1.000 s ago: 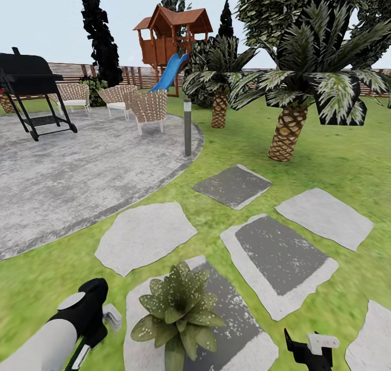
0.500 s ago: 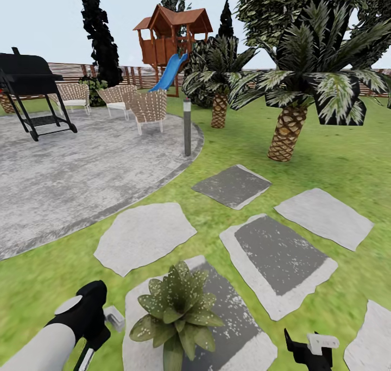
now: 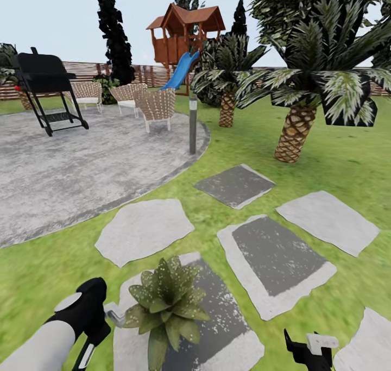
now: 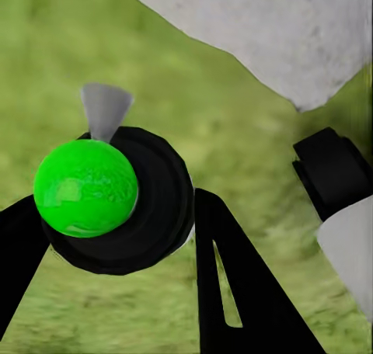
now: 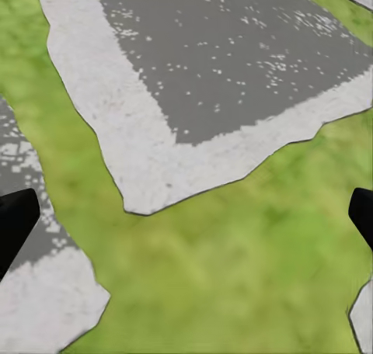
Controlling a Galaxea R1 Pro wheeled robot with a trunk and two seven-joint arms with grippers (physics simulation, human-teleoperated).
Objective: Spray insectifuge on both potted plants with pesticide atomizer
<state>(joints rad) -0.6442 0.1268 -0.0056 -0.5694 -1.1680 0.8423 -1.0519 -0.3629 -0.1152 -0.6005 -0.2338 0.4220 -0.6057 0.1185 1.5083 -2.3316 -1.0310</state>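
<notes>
Green-bodied sprayer (image 4: 101, 195) clamped between the left gripper's (image 4: 116, 237) black fingers over lawn (image 3: 49, 273), its grey nozzle also over the grass; the white-speckled potted plant (image 3: 163, 300) sitting on a grey stepping stone (image 3: 228, 333); right gripper (image 5: 186, 218) spread wide above grass, holding nothing.
</notes>
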